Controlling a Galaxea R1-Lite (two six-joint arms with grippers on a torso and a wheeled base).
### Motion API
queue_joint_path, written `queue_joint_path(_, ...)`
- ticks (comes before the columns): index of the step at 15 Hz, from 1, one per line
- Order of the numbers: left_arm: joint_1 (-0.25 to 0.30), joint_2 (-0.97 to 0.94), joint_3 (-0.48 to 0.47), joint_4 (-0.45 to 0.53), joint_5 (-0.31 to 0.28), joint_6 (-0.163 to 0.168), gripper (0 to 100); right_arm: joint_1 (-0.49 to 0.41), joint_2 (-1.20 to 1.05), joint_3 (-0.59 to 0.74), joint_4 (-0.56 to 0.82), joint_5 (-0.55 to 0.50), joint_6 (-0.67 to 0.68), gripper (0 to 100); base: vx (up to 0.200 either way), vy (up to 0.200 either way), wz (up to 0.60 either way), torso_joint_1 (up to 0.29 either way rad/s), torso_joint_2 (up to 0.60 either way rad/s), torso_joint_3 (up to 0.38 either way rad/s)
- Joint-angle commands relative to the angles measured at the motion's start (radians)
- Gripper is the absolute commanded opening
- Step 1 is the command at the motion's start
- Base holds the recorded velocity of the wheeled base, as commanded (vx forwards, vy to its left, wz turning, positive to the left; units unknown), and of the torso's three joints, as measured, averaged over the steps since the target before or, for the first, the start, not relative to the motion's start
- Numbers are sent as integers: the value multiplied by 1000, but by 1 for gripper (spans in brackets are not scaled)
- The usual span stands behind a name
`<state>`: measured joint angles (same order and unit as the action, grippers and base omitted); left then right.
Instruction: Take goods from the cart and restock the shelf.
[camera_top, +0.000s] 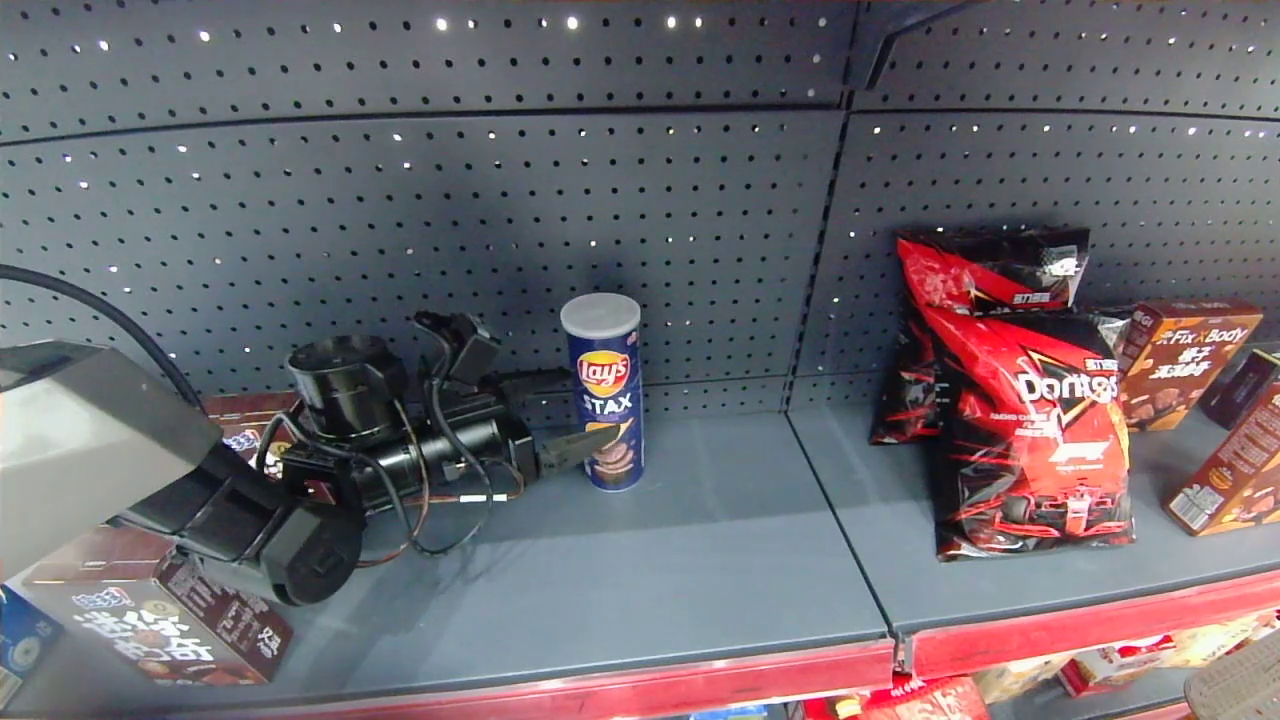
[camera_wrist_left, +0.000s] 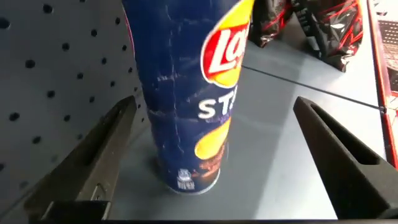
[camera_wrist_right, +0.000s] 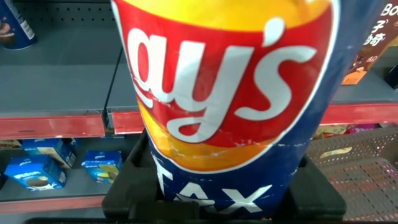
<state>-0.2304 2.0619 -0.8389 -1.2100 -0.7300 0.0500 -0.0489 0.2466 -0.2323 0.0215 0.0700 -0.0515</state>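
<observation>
A blue chip can (camera_top: 603, 390) with a grey lid stands upright on the grey shelf (camera_top: 700, 560), close to the pegboard back. My left gripper (camera_top: 590, 410) is open around its lower half, one finger behind the can and one in front. In the left wrist view the can (camera_wrist_left: 186, 93) stands between the two fingers (camera_wrist_left: 93, 168) with a gap on each side. A second blue chip can (camera_wrist_right: 230, 93) looms close in the right wrist view, and my right gripper (camera_wrist_right: 217, 202) is shut on its lower part, in front of the shelving.
Two red-and-black chip bags (camera_top: 1020, 430) lean at the right of the shelf, with brown boxes (camera_top: 1185, 360) beyond them. A brown biscuit box (camera_top: 160, 610) lies under my left arm. The shelf's red front edge (camera_top: 600, 690) runs below. Blue boxes (camera_wrist_right: 37, 174) sit on a lower shelf.
</observation>
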Motion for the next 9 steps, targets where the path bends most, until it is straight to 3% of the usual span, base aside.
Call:
queue_joint_path(1, 10, 27, -54, 10, -9, -1, 100, 0, -12, 1, 5, 1, -1, 0, 0, 0, 0, 0, 0, 0)
queue_joint_path(9, 13, 81, -170, 47, -46, -2, 100, 4, -12, 2, 15, 2, -1, 0, 0, 0, 0, 0, 0, 0)
